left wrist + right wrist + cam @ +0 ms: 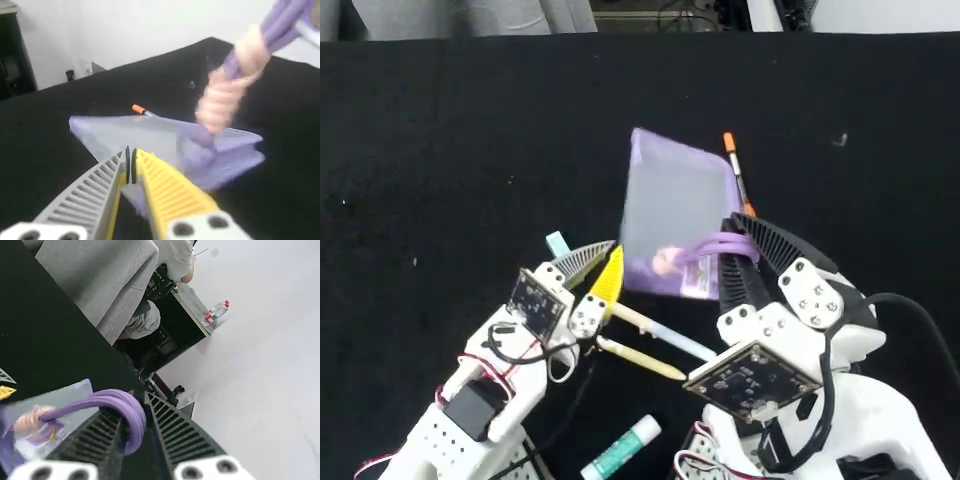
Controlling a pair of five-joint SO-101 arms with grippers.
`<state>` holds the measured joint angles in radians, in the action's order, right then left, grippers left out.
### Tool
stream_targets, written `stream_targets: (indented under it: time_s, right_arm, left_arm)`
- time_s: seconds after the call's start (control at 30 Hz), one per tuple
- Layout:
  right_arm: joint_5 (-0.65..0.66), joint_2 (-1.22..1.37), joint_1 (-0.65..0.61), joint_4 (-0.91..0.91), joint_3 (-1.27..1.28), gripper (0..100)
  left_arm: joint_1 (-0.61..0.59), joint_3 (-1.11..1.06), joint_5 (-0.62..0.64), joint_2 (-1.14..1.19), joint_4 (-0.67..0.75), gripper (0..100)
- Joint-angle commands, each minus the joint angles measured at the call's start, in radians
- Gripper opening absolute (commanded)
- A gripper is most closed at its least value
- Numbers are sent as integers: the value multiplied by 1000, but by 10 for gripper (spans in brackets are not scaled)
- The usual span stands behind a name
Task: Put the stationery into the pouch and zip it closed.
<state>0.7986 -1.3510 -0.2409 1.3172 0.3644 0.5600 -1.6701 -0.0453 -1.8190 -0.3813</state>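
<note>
Pouch (675, 205) hangs above the worktop (440, 150); left gripper (615, 248) pinches its corner, right gripper (730, 243) clenches its purple cord (702, 250).

high view: fixed above the black matte table (440, 150), looking down from well off; both arms enter at the near edge.
left wrist view: rides the left arm, looks low along its grey and yellow gripper (131, 152), close on the translucent purple plastic pouch (150, 135), facing a white wall (150, 30).
right wrist view: rides the right arm, looks past its black ribbed gripper (129, 405), tilted up beyond the table's far edge.
shared: all three take in the pouch and its purple cord loop (90, 402).
</note>
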Motion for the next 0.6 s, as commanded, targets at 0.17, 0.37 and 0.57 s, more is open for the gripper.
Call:
stream_targets:
  time_s: [0.17, 0.37, 0.57]
  right_arm:
    - [6, -2, 8, 3, -47, 11]
    - [6, 8, 5, -60, -28, 11]
    - [-49, 8, -60, -176, 41, 11]
  left_arm:
    - [8, -25, 9, -5, -26, 34]
    - [8, 41, 12, -5, -172, 116]
    - [19, 150, 199, -5, -345, 245]
